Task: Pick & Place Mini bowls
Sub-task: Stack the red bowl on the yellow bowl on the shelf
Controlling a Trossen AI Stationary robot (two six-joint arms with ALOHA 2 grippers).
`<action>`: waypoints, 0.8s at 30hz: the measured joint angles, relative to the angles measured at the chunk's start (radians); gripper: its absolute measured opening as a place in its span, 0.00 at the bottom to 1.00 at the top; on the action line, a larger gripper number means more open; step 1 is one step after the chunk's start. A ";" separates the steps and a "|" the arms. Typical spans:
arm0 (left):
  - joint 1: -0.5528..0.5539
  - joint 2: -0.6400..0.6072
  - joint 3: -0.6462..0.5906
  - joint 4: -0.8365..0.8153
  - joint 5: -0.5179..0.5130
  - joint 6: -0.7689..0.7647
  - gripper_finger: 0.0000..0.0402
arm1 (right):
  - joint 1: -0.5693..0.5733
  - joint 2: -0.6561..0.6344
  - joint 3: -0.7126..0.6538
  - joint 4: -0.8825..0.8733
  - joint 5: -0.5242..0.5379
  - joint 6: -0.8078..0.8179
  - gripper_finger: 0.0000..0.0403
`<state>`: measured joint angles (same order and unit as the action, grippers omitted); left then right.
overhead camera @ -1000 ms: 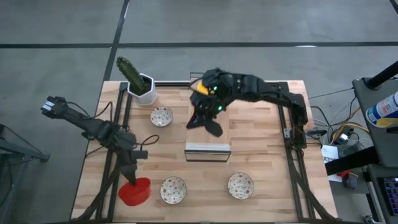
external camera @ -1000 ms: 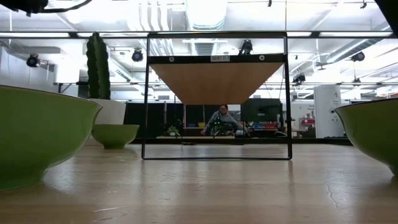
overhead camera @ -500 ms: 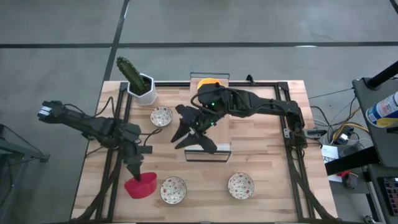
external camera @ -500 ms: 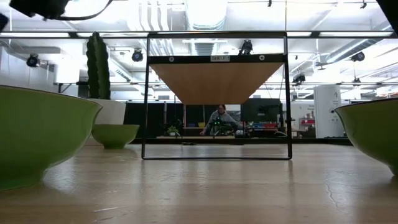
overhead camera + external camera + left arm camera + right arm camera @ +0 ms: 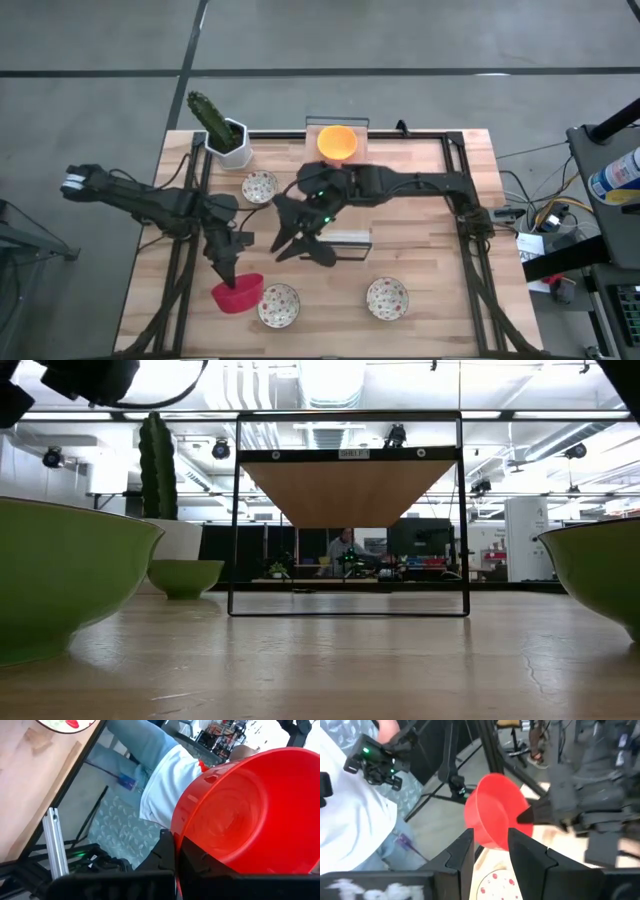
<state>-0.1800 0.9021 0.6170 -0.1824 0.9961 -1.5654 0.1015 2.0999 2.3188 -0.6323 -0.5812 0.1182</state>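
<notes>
left fingers (image 5: 228, 268) clamp red bowl (image 5: 238, 296) (plain, glossy, tilted) | right fingers (image 5: 290, 243) apart

In the lower left, the left gripper (image 5: 229, 272) holds the red bowl (image 5: 238, 295) by its rim, beside a speckled bowl (image 5: 279, 304). The right gripper (image 5: 300, 240) is at the center, fingers spread. The orange bowl (image 5: 337, 141) sits at the top center.
</notes>
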 joint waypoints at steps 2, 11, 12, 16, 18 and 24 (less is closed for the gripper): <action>0.003 0.017 0.000 0.005 0.009 0.011 0.00 | 0.005 0.022 0.000 0.000 -0.003 0.003 0.29; 0.045 0.057 0.000 0.140 -0.002 -0.001 0.00 | 0.029 0.080 0.000 0.042 -0.100 0.036 0.26; 0.050 0.058 0.000 0.148 -0.002 -0.009 0.00 | 0.032 0.080 -0.001 0.041 -0.100 0.035 0.26; 0.064 0.061 0.000 0.169 -0.002 -0.020 0.00 | 0.036 0.079 0.000 0.049 -0.070 -0.003 0.26; 0.064 0.063 0.000 0.170 -0.003 -0.023 0.00 | 0.037 0.079 0.000 0.048 -0.060 -0.009 0.26; 0.067 0.067 0.004 0.175 -0.010 -0.037 0.00 | 0.038 0.079 0.000 0.048 -0.055 -0.014 0.25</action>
<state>-0.1127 0.9693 0.6214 -0.0078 0.9863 -1.6027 0.1398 2.1792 2.3184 -0.5838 -0.6357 0.1040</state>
